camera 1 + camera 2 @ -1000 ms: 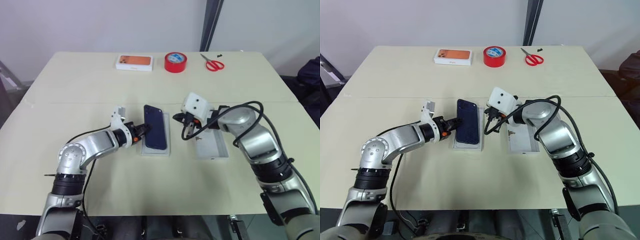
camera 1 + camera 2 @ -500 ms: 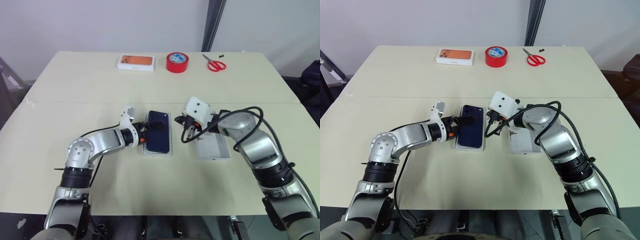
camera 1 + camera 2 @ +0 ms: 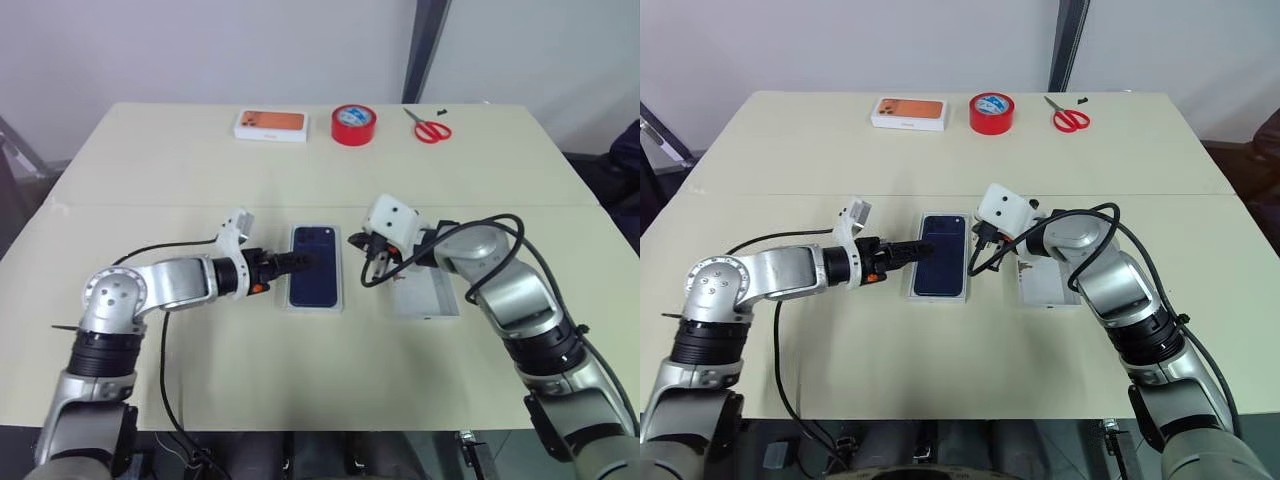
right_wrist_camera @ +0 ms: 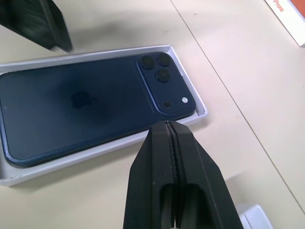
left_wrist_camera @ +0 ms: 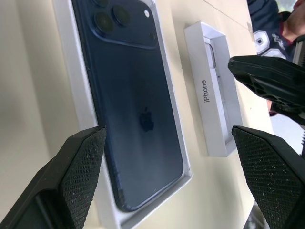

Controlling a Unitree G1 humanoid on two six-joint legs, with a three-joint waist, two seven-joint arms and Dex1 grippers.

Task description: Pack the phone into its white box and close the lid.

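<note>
I see the phone seated in its box; my left gripper is spread wide, empty, my right gripper pinched closed, the lid waiting right.

Probably a lab, bare table, plain wall

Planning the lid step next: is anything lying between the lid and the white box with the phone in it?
Nothing visible does. The lid lies open side up on the table, beside the white box holding the phone. Bare tabletop separates them; the shut right gripper hovers above that gap.
</note>
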